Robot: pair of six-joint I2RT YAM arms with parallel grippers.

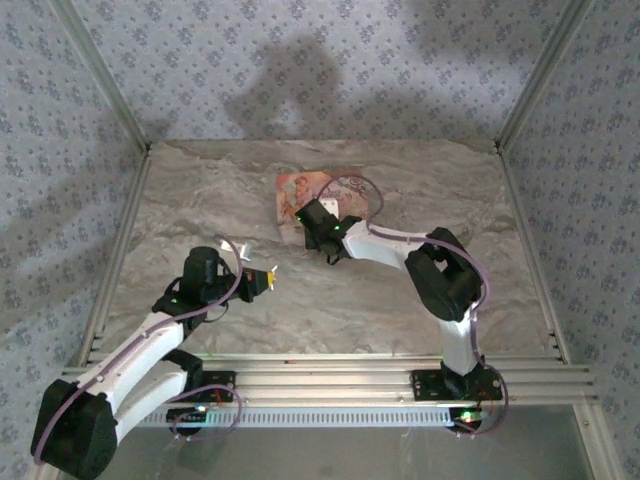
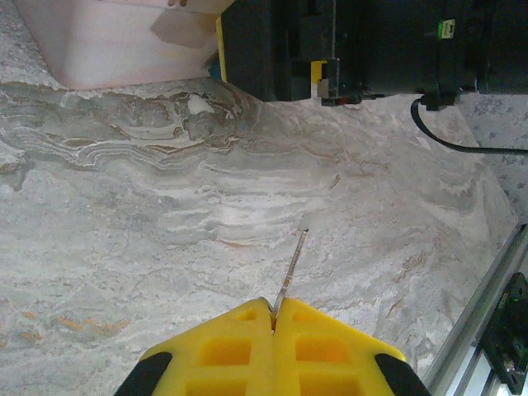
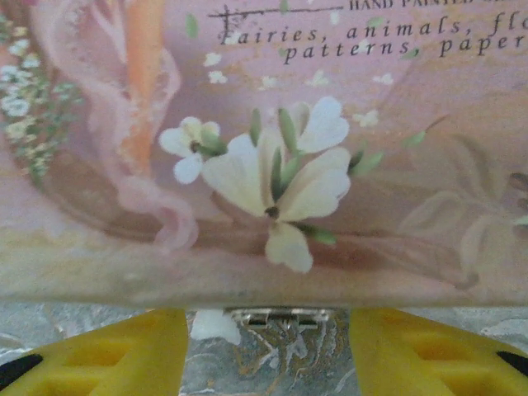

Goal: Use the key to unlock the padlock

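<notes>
Two yellow fingers of the left gripper are pressed together, pinching the key, blade poking out over the marbled table. Far side: right gripper spread apart, clamping nothing, at the near edge of the pink box.

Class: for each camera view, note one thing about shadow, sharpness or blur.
Top external: broad soft shadows fall across the back wall; left wrist: the key looks crisp, lit evenly; right wrist: the pink box sits very close and hazy, its print soft.
</notes>
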